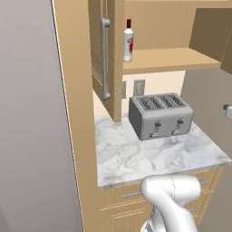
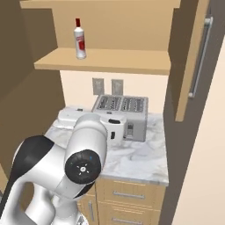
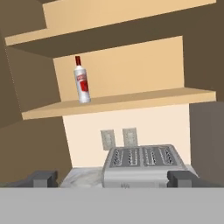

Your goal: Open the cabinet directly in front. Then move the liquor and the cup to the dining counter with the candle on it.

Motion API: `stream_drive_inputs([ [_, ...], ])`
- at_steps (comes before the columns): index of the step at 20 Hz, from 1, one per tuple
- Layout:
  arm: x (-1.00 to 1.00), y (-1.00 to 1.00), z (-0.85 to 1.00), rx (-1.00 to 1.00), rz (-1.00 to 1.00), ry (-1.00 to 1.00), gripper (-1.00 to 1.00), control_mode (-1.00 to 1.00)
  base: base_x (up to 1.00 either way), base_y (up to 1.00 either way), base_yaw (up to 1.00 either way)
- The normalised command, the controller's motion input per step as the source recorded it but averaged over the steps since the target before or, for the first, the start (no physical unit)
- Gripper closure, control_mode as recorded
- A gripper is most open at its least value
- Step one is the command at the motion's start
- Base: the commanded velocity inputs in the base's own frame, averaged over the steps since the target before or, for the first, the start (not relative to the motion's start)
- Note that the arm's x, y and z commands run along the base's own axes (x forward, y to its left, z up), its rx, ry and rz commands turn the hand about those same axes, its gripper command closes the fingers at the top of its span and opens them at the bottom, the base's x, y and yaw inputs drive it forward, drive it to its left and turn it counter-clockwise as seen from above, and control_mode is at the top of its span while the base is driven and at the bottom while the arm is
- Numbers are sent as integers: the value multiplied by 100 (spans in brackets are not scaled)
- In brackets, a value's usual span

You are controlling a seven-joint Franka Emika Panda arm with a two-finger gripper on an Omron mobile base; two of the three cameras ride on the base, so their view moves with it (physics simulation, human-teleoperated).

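The liquor is seen upright on the shelf of the opened cabinet, upper left of the frame. Being slim, smooth glass, it is judged fragile, slippery and easily toppled; a grasp on the labelled body is advised. The gripper is spread wide, nothing held.

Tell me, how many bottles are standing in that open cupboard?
1. A single liquor bottle stands upright near the left end of the cabinet's lower shelf, above the toaster. The shelf higher up is seen from below, so something there could be hidden.

Glossy white rounded arm links, black joint sections, round dark joint cap
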Motion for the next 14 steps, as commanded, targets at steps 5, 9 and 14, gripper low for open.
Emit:
stream_drive_inputs([
  [5, 0, 0, 0, 0, 0, 0, -100, 100, 18, 37, 0],
  [9, 0, 0, 0, 0, 0, 0, -100, 100, 24, 0, 0],
  [14, 0, 0, 0, 0, 0, 0, -100, 100, 93, 6, -3],
])
